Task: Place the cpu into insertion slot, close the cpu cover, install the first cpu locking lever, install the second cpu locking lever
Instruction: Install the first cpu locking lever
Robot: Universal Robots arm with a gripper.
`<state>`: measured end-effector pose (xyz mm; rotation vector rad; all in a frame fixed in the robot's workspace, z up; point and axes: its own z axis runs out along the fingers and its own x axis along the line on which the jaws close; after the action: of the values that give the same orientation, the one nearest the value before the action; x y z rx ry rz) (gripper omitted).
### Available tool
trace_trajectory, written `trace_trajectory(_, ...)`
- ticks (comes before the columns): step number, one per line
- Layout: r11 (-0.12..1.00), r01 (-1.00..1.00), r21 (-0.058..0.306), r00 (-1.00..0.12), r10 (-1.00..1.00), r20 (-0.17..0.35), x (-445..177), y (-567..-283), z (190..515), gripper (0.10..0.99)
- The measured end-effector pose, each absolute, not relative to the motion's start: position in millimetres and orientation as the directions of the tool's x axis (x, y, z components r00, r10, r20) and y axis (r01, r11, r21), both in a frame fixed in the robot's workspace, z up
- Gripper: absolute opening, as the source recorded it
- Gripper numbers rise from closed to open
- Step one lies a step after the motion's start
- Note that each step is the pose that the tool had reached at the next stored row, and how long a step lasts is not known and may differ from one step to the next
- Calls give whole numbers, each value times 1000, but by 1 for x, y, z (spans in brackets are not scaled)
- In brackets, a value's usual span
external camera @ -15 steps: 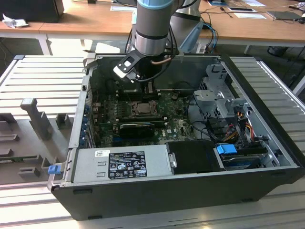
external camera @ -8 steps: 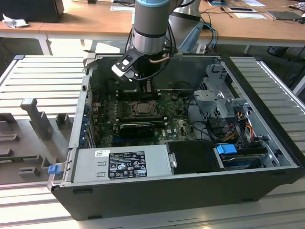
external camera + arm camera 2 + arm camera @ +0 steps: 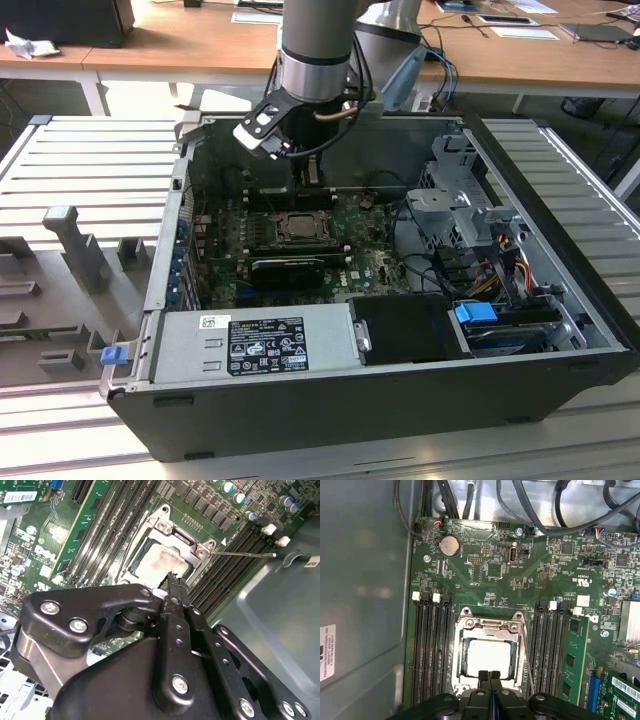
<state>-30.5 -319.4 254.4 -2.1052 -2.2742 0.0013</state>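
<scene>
First wrist view: black end effector [image 3: 489, 675] pinched narrow, empty, over pale square cpu [image 3: 487, 657] framed by silvery cpu cover [image 3: 490, 629].

A dark grey metal computer case [image 3: 400, 405] lies open on a pale grey slatted metal bench [image 3: 90, 170]. Inside, a grey box-shaped power supply [image 3: 250, 340] with printed labels sits along the wall nearest the exterior camera, just beside a drive bay bearing a blue plastic latch [image 3: 475, 312]. A green circuit board [image 3: 490, 575] carries a round silver coin battery [image 3: 449, 545] and long black memory slots [image 3: 432, 650]. Black cables [image 3: 540, 510] cross the case wall past the board's edge. Wooden desks [image 3: 180, 45] stand behind the case.
</scene>
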Motion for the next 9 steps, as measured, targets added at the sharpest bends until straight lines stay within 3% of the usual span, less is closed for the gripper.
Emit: trace_trajectory(9,78,997,-29,-77,997,30,-31,-319,273,106)
